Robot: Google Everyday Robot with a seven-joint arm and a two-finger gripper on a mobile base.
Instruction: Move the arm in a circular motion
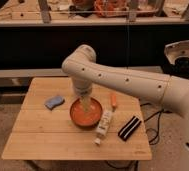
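One arm [123, 80]: stretched over the table [43, 136], bent downward.
Gripper [86, 104]: just above the orange bowl [78, 119] — clenched or released, cannot tell.
Risk: clipping the bowl rim or the white bottle [104, 125] beside it if swept low.

**One high view, looking down**

A single camera looks down at a slant on the wooden tabletop [53, 137] from its near side. It sits fairly close — the whole top fits, with dark shelving [33, 47] behind. The arm [128, 82] enters from the right edge, and its gripper [85, 104] hangs over the orange bowl [80, 119] mid-frame.
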